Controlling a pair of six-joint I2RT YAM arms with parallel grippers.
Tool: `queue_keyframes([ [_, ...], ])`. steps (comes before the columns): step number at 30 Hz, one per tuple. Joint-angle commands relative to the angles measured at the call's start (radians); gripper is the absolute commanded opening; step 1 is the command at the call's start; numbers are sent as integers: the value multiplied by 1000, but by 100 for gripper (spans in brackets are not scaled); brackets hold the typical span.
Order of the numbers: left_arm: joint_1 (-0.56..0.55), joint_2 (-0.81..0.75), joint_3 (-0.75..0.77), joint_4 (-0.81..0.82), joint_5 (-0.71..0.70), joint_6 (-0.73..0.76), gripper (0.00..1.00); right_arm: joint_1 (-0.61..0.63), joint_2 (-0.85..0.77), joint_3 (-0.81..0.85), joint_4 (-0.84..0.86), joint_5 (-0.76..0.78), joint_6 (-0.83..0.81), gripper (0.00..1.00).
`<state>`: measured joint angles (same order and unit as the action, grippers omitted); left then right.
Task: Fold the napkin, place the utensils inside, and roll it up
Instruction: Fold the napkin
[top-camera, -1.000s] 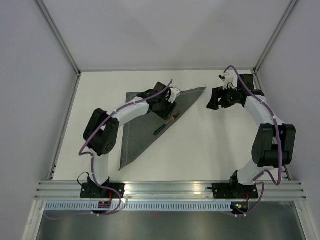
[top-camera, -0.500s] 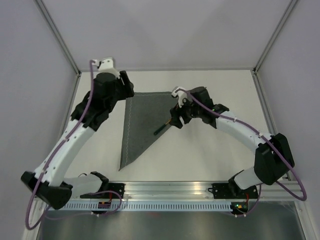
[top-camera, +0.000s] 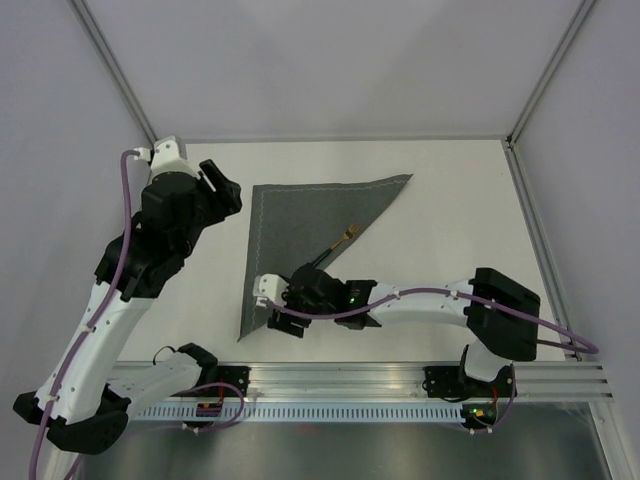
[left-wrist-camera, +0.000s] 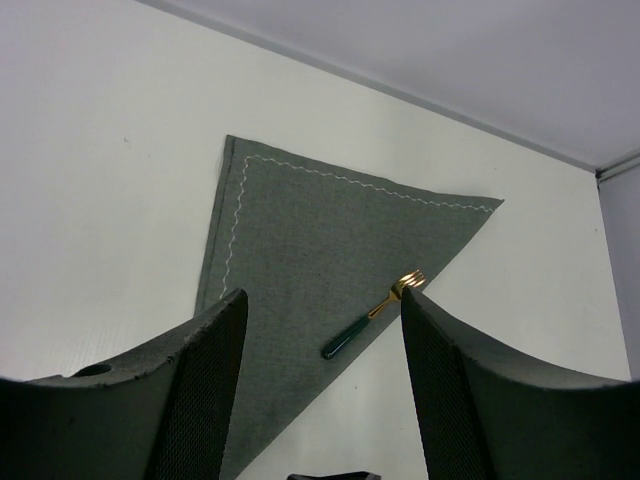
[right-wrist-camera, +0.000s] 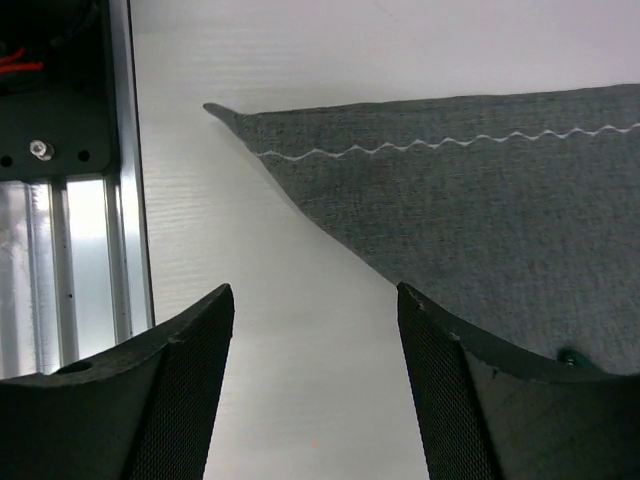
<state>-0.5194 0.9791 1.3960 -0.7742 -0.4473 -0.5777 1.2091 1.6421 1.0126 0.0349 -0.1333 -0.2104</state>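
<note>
Both stand spread and empty: our left pincer (left-wrist-camera: 322, 297) over bare surface (top-camera: 440, 230) left of the triangle-folded napkin (top-camera: 290, 225), our right pincer (right-wrist-camera: 315, 292) above its near corner; a fork (top-camera: 335, 248) lies on its slanted edge.

Left gripper (left-wrist-camera: 320, 300) held high, jaws apart, right gripper (right-wrist-camera: 315, 295) reaching low, jaws apart

The dark grey fabric napkin (top-camera: 290, 225) lies flat, folded into a triangle with pale zigzag stitching along its left and far edges, and a gold-tined, dark-green-handled fork (left-wrist-camera: 371, 314) rests along its diagonal fold.
</note>
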Motion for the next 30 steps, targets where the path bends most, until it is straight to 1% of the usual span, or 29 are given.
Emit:
queue_keyframes([
  [1, -2, -28, 14, -30, -31, -34, 68, 70, 70, 37, 117, 115, -70, 72],
  [6, -1, -30, 15, -34, -24, -25, 69, 170, 134, 27, 226, 176, -109, 70],
  [14, -2, -36, -2, -39, -39, -13, 69, 230, 202, 44, 295, 228, -124, 68],
  [23, -1, -51, -34, -40, -50, -4, 70, 239, 297, 90, 390, 270, -173, 66],
  [30, -2, -34, -35, -39, -53, 10, 70, 247, 381, 142, 411, 302, -196, 65],
])
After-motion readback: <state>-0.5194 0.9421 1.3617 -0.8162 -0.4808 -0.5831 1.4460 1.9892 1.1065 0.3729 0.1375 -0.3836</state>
